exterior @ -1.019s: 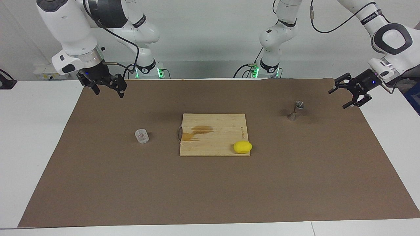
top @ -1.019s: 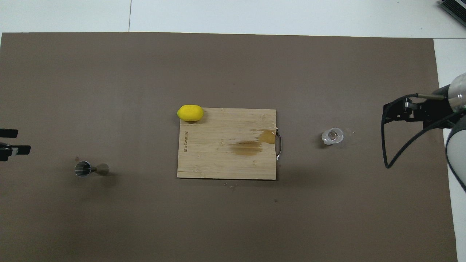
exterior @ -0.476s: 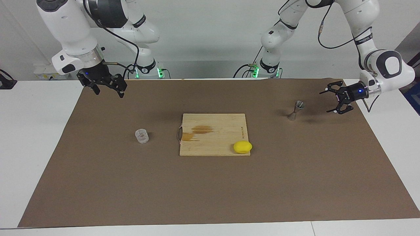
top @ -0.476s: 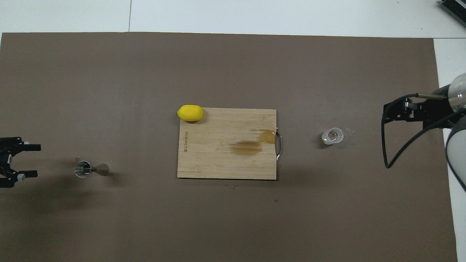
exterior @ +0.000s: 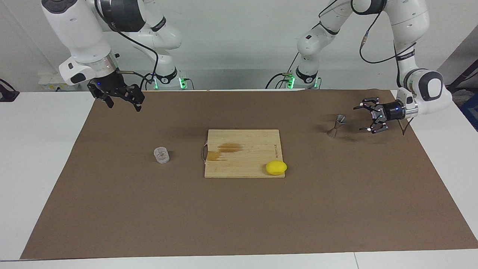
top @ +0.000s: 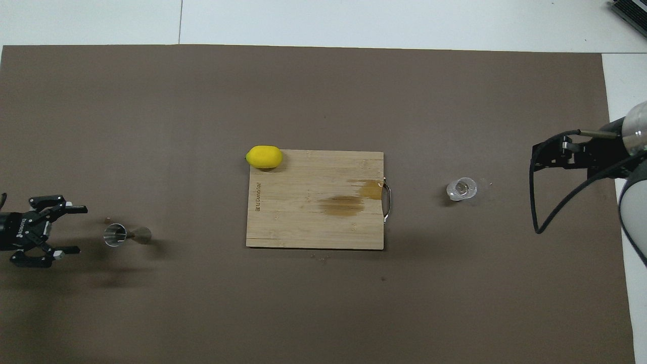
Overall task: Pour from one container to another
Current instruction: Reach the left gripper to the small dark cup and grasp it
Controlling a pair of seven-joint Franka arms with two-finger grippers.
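Clear glass cup [exterior: 161,155] stands on the desk's brown mat [exterior: 239,216] toward the right arm's end, contents indistinct. Metal jigger [exterior: 337,126] stands upright beside the left gripper [exterior: 365,118], jaws spread, empty. Right gripper [exterior: 122,101] hangs open, empty, partly cut off overhead.

A wooden board [exterior: 242,153] lies flat at the middle of the brown mat [exterior: 239,216] that covers most of the white desk [exterior: 37,149]. The board has a metal handle [top: 387,202] and dark stains [top: 349,202]. A lemon [exterior: 276,167] sits on its corner farthest from the robots.
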